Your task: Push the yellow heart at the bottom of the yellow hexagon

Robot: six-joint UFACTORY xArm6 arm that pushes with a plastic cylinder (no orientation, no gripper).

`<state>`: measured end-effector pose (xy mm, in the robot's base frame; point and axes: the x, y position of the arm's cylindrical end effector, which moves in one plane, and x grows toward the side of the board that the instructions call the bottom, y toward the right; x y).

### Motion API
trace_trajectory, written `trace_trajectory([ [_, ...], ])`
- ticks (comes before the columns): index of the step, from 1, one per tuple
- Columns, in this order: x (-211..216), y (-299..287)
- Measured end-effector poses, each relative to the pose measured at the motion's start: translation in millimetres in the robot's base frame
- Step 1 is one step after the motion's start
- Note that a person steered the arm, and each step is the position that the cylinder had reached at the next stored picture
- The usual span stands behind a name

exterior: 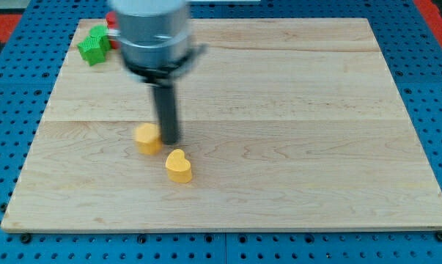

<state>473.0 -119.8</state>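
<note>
The yellow hexagon [147, 138] lies on the wooden board, left of centre. The yellow heart [179, 166] lies just below and to the right of it, a small gap apart. My tip [170, 141] rests on the board right beside the hexagon's right side and just above the heart. The rod rises from it to the arm's grey body at the view's top.
A green block [93, 47] sits at the board's top left corner, with a red block [111, 33] partly hidden behind the arm. The wooden board [294, 110] lies on a blue perforated table.
</note>
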Motion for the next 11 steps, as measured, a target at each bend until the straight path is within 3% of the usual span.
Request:
trace_trajectory([
  [2, 47.1, -35.4],
  [3, -3.8, -70.4],
  [5, -46.7, -76.4],
  [6, -38.2, 1.2],
  [7, 15.6, 118.5],
  [8, 78.1, 146.3],
  [9, 50.0, 34.9],
  [10, 36.8, -24.3],
  [11, 85.9, 17.3],
])
